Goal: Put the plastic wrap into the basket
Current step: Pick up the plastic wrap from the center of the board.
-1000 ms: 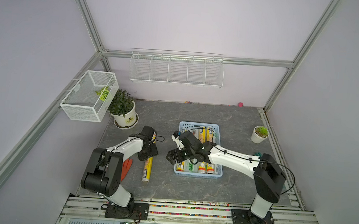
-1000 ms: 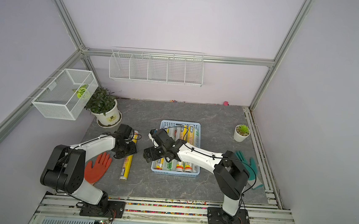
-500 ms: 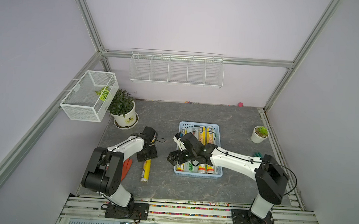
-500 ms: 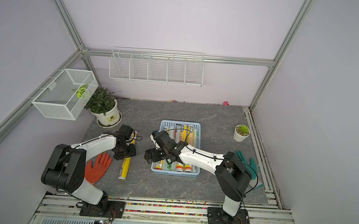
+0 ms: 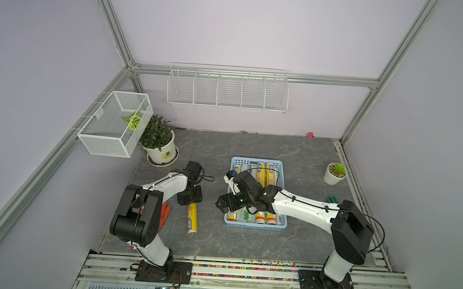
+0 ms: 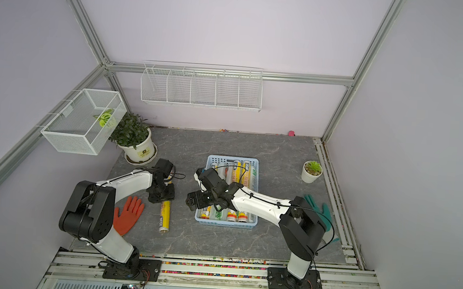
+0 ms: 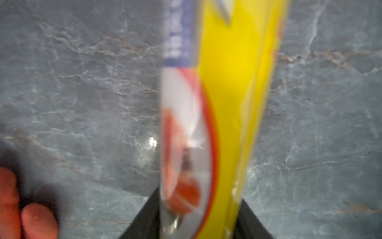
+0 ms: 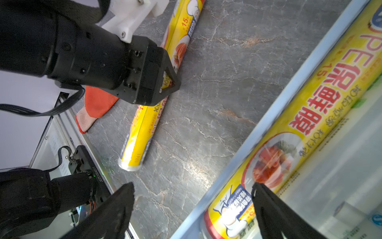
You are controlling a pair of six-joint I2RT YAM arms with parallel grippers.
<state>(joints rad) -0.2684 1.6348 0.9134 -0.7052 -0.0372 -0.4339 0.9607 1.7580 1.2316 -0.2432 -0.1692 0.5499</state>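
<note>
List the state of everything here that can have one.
Loose roll, tilted, being lifted, gripped mid-length.
Left hand, shut on it.
Basket, holds several rolls.
Right hand, open, over its edge.
Orange glove, flat on table.
Green glove, flat on table, partly hidden.

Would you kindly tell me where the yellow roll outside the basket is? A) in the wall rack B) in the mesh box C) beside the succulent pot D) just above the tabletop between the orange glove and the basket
D: the yellow roll is held just above the tabletop, orange glove on one side, basket on the other.
</note>
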